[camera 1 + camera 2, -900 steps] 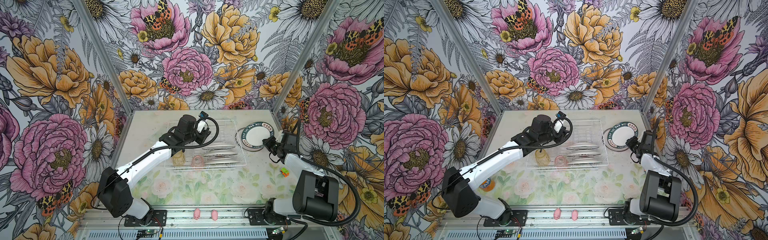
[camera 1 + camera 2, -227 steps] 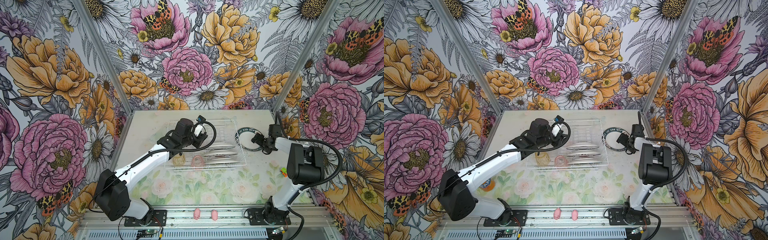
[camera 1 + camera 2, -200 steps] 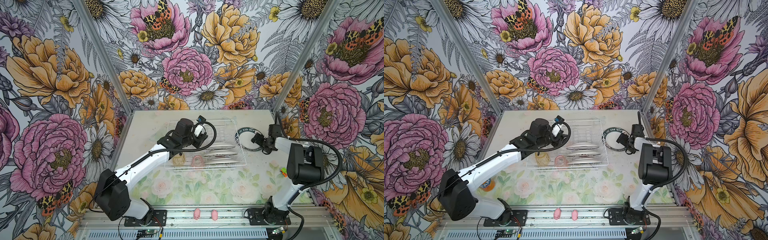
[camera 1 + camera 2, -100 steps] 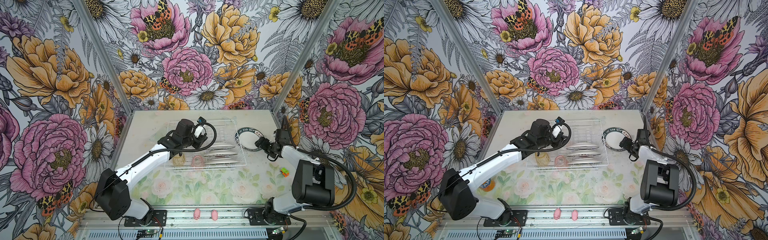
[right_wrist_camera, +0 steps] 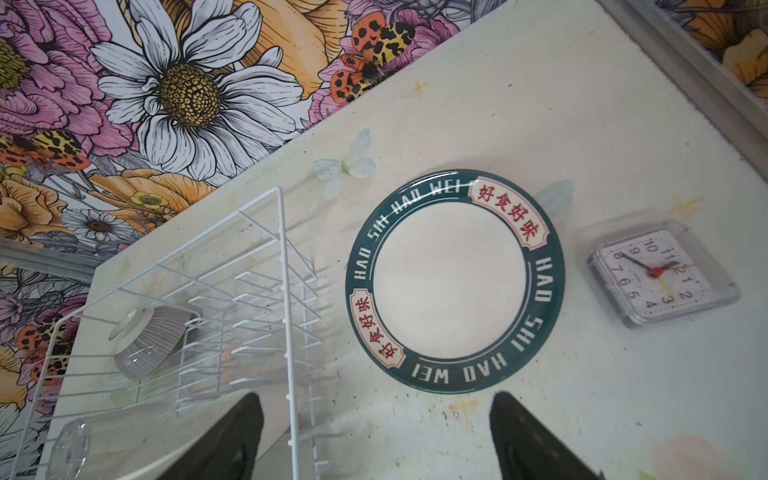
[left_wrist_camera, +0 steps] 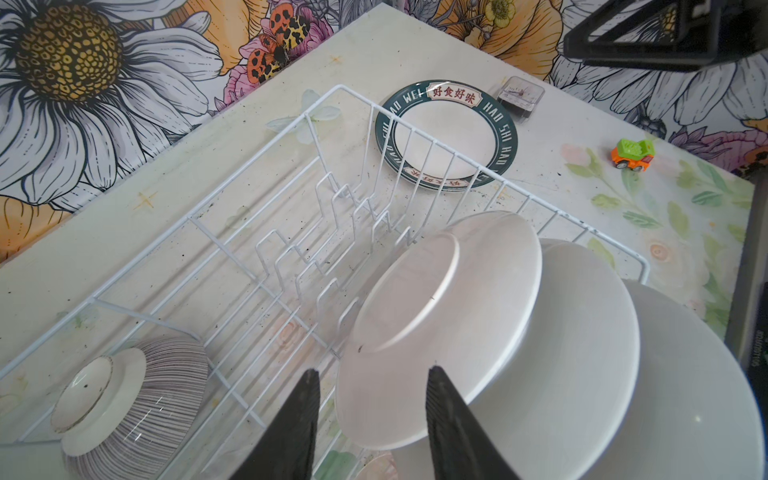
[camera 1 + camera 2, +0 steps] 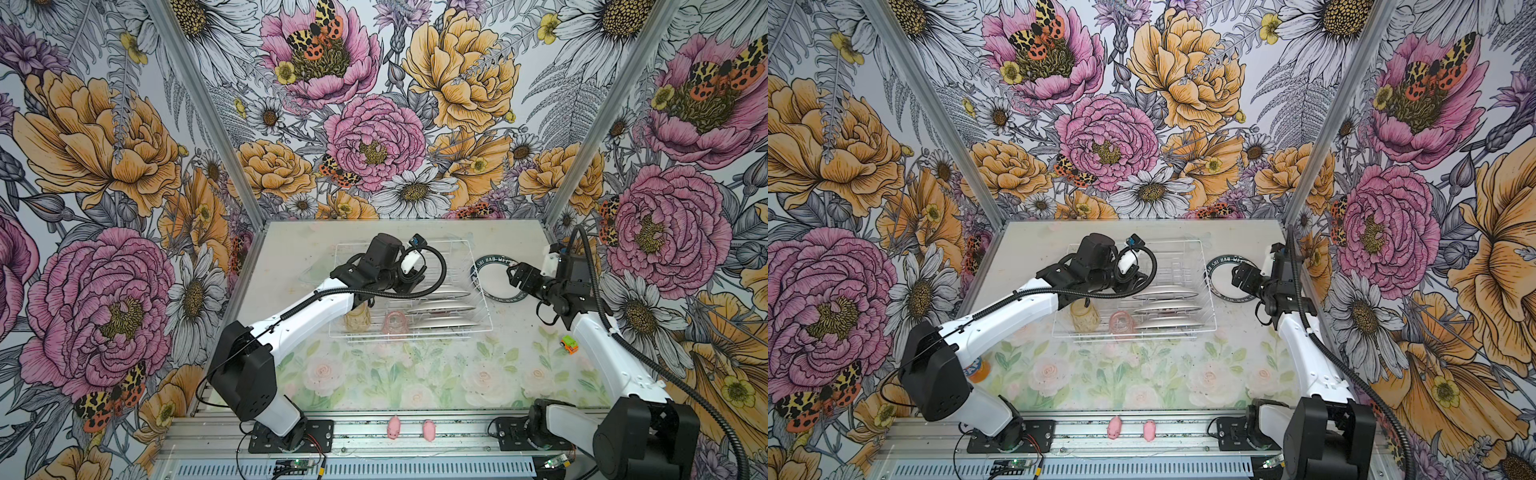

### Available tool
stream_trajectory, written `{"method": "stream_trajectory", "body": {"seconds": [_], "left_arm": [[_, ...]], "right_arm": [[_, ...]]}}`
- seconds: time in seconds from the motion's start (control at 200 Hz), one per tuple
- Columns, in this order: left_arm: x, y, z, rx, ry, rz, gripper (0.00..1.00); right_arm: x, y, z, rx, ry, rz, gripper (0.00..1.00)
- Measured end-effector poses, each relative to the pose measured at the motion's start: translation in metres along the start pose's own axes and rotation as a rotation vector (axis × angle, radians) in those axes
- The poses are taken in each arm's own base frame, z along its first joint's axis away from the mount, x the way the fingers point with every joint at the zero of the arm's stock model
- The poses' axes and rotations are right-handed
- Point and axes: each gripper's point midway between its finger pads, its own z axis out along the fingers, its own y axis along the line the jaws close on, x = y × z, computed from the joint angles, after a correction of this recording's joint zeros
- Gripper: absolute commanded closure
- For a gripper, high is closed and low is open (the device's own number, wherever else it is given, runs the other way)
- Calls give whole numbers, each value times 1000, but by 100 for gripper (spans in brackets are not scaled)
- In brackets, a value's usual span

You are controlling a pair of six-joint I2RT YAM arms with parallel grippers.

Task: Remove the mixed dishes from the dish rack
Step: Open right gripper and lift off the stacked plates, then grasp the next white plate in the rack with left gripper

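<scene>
Left hand (image 6: 372,370) is hovering released, its fingers spreading over the nearest of three plates (image 7: 438,309), which are standing in slots at the 4 o'clock part of the dish rack (image 7: 449,262). Two flat plates are lying stacked on the worktop (image 7: 415,374), just beside the rack at its 3 o'clock. Right hand (image 5: 376,394) is hanging wide and empty near them. Also sitting in the rack are one ribbed bowl (image 6: 124,399), one amber tumbler (image 7: 357,322) and one pink tumbler (image 7: 395,322). Outside are two pigs (image 7: 393,427), one toy car (image 7: 569,344) and one clock (image 5: 660,278).
</scene>
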Motion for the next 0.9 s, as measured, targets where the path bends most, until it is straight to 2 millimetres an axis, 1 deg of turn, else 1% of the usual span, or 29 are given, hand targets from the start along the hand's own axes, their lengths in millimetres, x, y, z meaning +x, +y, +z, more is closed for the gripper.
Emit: {"method": "stream_trajectory", "body": {"seconds": [0.1, 0.21, 0.305, 0.455, 0.55, 0.711, 0.896], "left_arm": [[-1, -4, 8, 16, 21, 44, 57], [3, -20, 13, 47, 47, 126, 57], [5, -38, 13, 81, 64, 207, 57], [-1, -56, 8, 110, 62, 298, 57], [-2, -59, 7, 114, 64, 328, 56], [3, -61, 7, 114, 94, 367, 57], [1, -65, 18, 100, 125, 426, 57]], "right_arm": [[6, 8, 1, -15, 17, -22, 13], [8, 11, 2, -18, 24, -36, 13], [10, 13, 3, -20, 30, -39, 13], [13, 12, 7, -18, 45, -39, 13], [14, 12, 7, -18, 47, -38, 13], [14, 12, 8, -19, 50, -39, 13], [15, 12, 7, -17, 54, -38, 13]]}}
